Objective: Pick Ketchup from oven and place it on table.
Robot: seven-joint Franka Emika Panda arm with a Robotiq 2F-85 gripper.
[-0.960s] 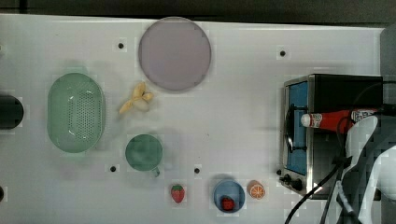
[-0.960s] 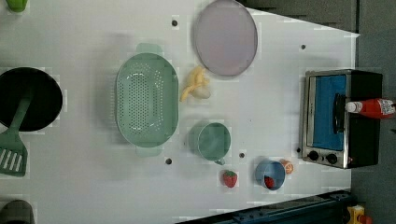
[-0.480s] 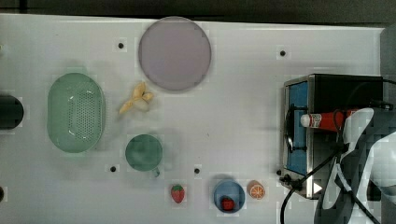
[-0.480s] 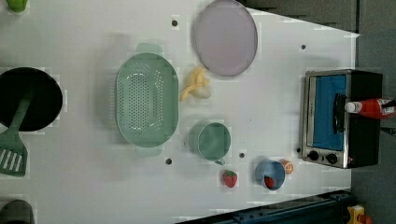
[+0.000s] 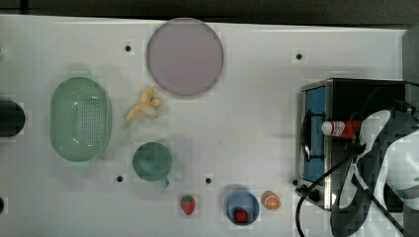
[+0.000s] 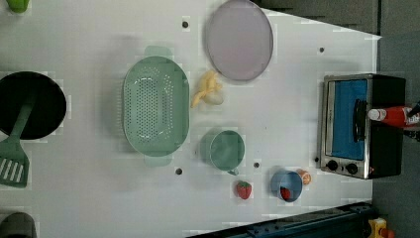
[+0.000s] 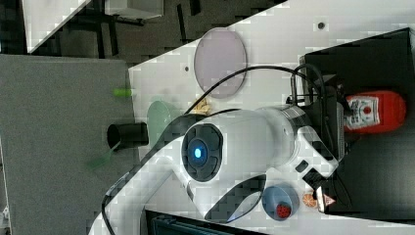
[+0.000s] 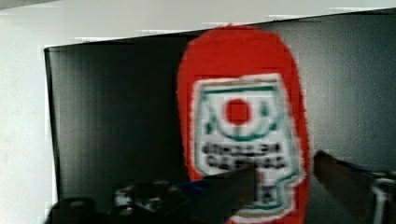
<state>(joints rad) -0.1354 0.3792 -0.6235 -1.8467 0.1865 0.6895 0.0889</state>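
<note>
The ketchup [image 5: 338,129] lies on its side on the black top of the oven [image 5: 366,94], its white cap pointing toward the top view's left, over the blue glass door. My white arm [image 5: 385,163] reaches in from the top view's right and covers the bottle's base end. In the wrist view my gripper [image 8: 289,184] is open, one finger's tip over the ketchup's label, and a thin gap shows beside the other finger [image 8: 345,182]. The bottle rests flat on the oven [image 7: 372,63]. The white table [image 5: 247,98] spreads out in front of the oven.
On the table are a purple plate [image 5: 184,56], a green colander [image 5: 80,118], a banana [image 5: 145,108], a green cup [image 5: 152,161], a strawberry [image 5: 188,204], a blue bowl [image 5: 242,207] and an orange slice [image 5: 270,200]. A black pan [image 6: 29,104] holding a spatula sits at the left view's left.
My arm has moved further over the oven top toward the top view's left, covering more of the ketchup's body. The ketchup has shifted slightly toward the top view's right.
</note>
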